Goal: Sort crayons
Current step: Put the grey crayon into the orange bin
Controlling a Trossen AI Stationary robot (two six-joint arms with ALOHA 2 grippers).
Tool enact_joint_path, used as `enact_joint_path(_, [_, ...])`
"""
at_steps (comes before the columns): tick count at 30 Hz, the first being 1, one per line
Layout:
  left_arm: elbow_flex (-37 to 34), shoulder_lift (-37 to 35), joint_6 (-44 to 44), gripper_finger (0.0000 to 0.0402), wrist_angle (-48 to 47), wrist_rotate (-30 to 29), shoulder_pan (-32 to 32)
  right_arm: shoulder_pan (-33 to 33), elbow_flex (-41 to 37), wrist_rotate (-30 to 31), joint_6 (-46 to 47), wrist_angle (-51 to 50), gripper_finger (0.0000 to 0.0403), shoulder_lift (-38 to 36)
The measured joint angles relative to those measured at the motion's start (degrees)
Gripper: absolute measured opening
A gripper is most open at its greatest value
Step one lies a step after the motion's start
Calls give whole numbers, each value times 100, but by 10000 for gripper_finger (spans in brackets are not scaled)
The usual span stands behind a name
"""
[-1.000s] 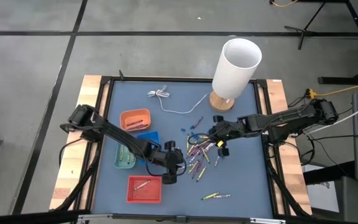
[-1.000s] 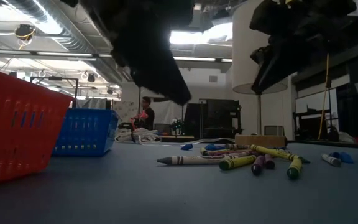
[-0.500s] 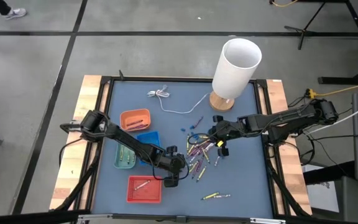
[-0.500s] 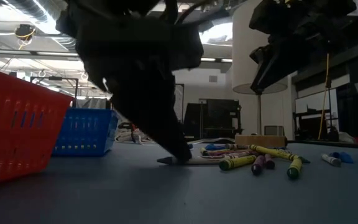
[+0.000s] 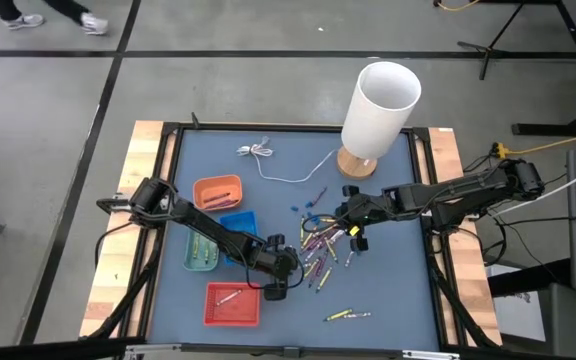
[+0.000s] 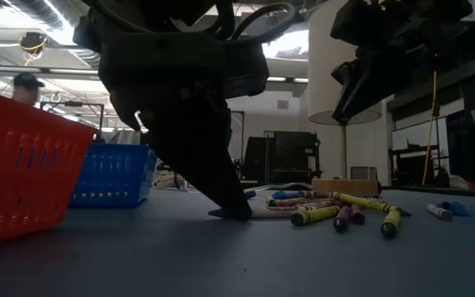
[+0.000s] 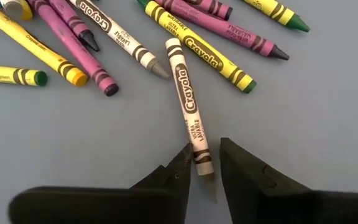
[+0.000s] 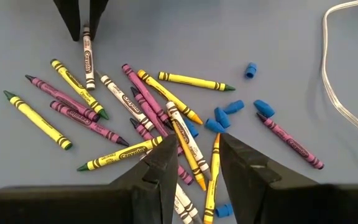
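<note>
High view: bench [image 5: 388, 290] framed by rails. Free blue surface at lower right, upper left and centre. 4 trays at left: orange [image 5: 217, 191], blue [image 5: 236, 222], green [image 5: 202, 253], red [image 5: 233, 303]. 1 white lamp [image 5: 381, 105] at upper right, 1 cable [image 5: 288, 175] beside it. Crayons [image 5: 318, 250] piled mid-frame, 2 more apart at lower centre. Left end effector [image 5: 274, 290] down at pile's lower-left edge, just right of red tray. Right end effector [image 5: 353, 238] at pile's right edge.

Low view: only 2 trays seen, red & blue, at left. Left end effector's tip on the surface, at the end of a white crayon [image 6: 262, 213]. Open surface in foreground.

Left wrist view: fingers narrowly apart, astride lower end of white crayon lying flat; firm grip not clear. About ten crayons across upper frame, several cropped. Bare surface at right.

Right wrist view: fingers apart, holding nothing, above the pile. About 6 blue bits [image 8: 225, 115] at centre-right, also visible from above. Other arm's fingers at top left, over white crayon.
</note>
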Motion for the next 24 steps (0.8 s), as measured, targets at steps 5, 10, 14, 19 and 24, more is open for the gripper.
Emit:
enact_joint_path(5, [0,0,-4,29,-13,2,-2,0,0,0,0,0,117,0])
enact_joint_path(10, [0,-2,-5,7,-23,-2,2,0,0,0,0,0,117,0])
enact_joint_path(14, [0,-13,-10,3,-30,-2,2,0,0,0,0,0,117,0])
enact_joint_path(19, [-3,-113,-155,6,-106,-4,4,0,0,-3,0,0,117,0])
enact_joint_path(24, [-5,-345,-455,6,-76,85,-7,4,0,-63,0,-9,117,2])
